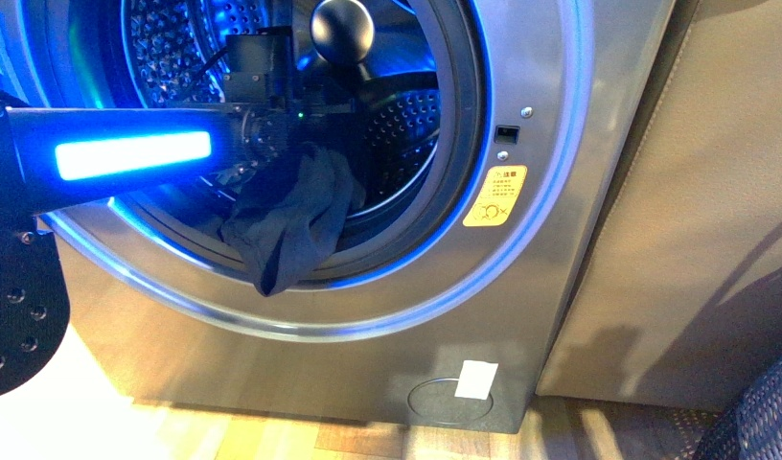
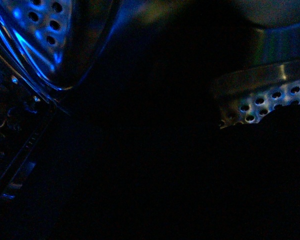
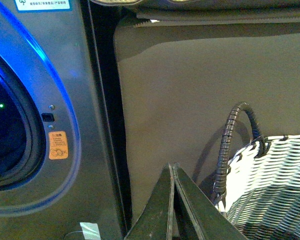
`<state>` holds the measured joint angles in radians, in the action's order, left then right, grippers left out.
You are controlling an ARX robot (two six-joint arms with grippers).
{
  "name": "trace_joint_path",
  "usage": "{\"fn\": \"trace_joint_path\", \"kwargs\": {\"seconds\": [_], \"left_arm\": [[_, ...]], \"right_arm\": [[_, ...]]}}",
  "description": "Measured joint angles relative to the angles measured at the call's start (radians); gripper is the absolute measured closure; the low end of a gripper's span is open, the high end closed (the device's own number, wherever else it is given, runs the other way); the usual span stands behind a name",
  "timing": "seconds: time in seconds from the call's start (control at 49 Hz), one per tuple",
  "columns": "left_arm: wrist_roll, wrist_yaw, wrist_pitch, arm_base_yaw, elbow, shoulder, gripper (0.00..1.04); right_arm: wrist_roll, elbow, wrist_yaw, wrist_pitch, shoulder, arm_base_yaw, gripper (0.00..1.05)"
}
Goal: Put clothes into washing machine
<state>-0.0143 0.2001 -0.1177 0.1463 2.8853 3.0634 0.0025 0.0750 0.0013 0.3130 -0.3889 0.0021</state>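
The left arm [image 1: 128,153] is a black boxy link carrying a glowing cyan-blue light bar, with a black, screw-dotted plate at its base. The right gripper [image 3: 173,210] shows dark, tapered, wedge-shaped fingers.

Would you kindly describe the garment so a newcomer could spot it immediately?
Find the large silver washing machine with its blue-lit round porthole. Hanging over the lower lip of that opening, just below the left gripper reaching inside, is the clothes. It is the only soft, limp, dark navy-grey thing there; everything around it is hard metal.
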Motion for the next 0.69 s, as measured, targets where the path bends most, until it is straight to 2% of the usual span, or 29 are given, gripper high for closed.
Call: {"fn": "trace_joint_path", "kwargs": {"seconds": [0.082,0.122,0.163,0.184,0.245,0.306,0.469,0.694], "left_arm": [[0.001,-0.018,0.02,0.001,0.0,0.0,0.43],[0.003,-0.022,0.021,0.002,0.0,0.0,0.4],[0.008,-0.027,0.028,0.005,0.0,0.0,0.28],[0.01,-0.028,0.029,0.005,0.0,0.0,0.26],[0.015,-0.031,-0.071,0.008,-0.141,-0.062,0.14],[0.019,-0.04,-0.169,0.011,-0.31,-0.143,0.05],[0.031,-0.046,-0.396,0.015,-0.793,-0.405,0.07],[0.03,-0.049,-0.568,0.023,-1.23,-0.634,0.07]], "right_arm": [[0.0,-0.011,0.0,-0.017,0.029,0.0,1.02],[0.0,-0.017,0.0,-0.026,0.043,0.0,1.02],[0.0,-0.021,0.0,-0.032,0.053,0.0,1.02],[0.0,-0.023,0.0,-0.037,0.059,0.0,1.02],[0.0,-0.029,0.0,-0.05,0.078,0.0,1.02],[0.0,-0.034,0.0,-0.06,0.093,0.0,1.02],[0.0,-0.071,0.0,-0.063,0.139,0.0,1.02],[0.0,-0.071,0.0,-0.111,0.195,0.0,1.02]]}}
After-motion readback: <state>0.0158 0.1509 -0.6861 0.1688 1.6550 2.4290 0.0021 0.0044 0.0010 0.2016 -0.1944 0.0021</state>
